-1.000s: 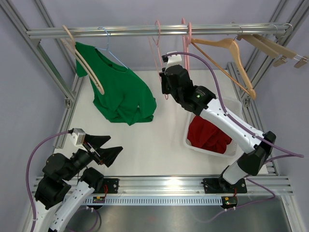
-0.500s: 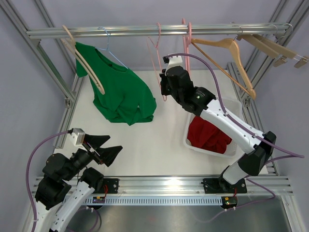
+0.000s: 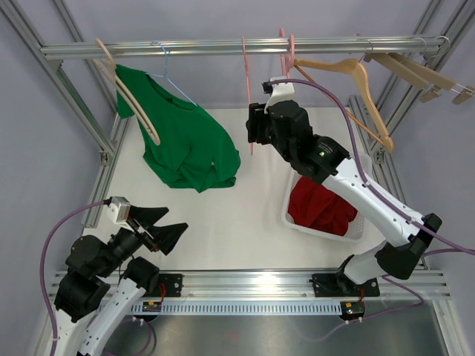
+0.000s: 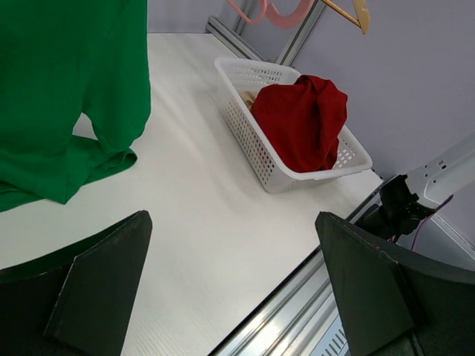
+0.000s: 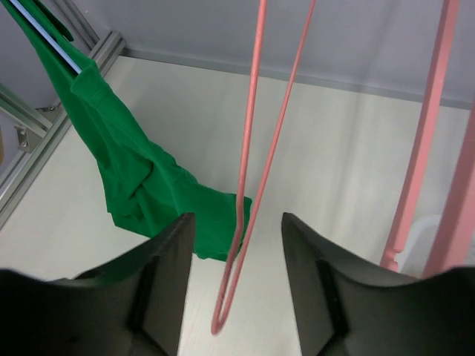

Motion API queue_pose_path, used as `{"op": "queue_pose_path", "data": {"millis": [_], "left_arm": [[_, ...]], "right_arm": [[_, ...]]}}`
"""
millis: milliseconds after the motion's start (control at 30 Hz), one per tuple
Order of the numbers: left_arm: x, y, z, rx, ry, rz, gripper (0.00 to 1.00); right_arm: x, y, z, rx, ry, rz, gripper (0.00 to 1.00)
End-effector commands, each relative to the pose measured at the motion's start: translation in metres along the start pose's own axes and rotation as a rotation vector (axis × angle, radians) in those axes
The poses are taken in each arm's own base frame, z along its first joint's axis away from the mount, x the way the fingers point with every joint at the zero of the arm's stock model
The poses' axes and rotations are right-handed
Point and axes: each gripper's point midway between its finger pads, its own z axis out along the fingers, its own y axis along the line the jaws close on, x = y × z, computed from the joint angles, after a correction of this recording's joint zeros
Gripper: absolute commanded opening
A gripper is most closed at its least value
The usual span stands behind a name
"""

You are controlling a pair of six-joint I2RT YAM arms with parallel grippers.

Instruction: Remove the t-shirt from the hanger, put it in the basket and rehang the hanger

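Observation:
A green t-shirt (image 3: 189,141) hangs on a light blue wire hanger (image 3: 165,63) at the left of the rail; it also shows in the wrist views (image 4: 67,89) (image 5: 133,185). A red t-shirt (image 3: 320,208) (image 4: 304,119) lies in the white basket (image 3: 356,165) (image 4: 245,67). My right gripper (image 3: 254,132) (image 5: 237,222) is open. A bare pink wire hanger (image 3: 247,89) (image 5: 249,170) dangles between its fingers without touching them. My left gripper (image 3: 165,228) (image 4: 231,222) stands wide open and empty, low at the near left.
A wooden hanger (image 3: 133,96) hangs beside the green shirt. Thick pink hangers (image 3: 286,52) (image 5: 423,163) and more wooden hangers (image 3: 349,74) hang on the rail (image 3: 223,48) to the right. Aluminium frame posts (image 3: 74,96) flank the white table (image 3: 223,222).
My right gripper has opened and let go of the pink wire hanger, which now hangs straight down. The right wrist has shifted slightly right. The left arm has not moved.

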Motion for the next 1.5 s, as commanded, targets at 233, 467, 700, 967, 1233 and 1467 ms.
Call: {"op": "queue_pose_path", "data": {"millis": [233,467,700,967,1233,1467], "left_arm": [[-0.004,-0.001,0.004,0.013,-0.013,0.025,0.99],[-0.004,0.001,0.005,0.003,-0.013,0.024,0.99],[-0.005,0.001,0.004,0.002,-0.022,0.028,0.99],[-0.005,0.000,0.003,0.004,-0.027,0.020,0.99],[-0.005,0.001,0.004,0.002,-0.021,0.025,0.99],[-0.005,0.001,0.007,0.003,-0.016,0.030,0.99]], "right_arm": [[-0.058,0.001,-0.057,0.011,-0.174,-0.044,1.00],[-0.060,0.087,-0.057,-0.244,-0.181,-0.151,0.99],[-0.068,0.133,-0.017,-0.312,-0.175,-0.239,0.37],[-0.039,0.137,0.054,-0.419,-0.080,-0.253,0.55],[-0.010,0.115,0.096,-0.383,-0.001,-0.280,0.66],[0.020,0.132,0.106,-0.501,0.063,-0.278,0.63]]}}
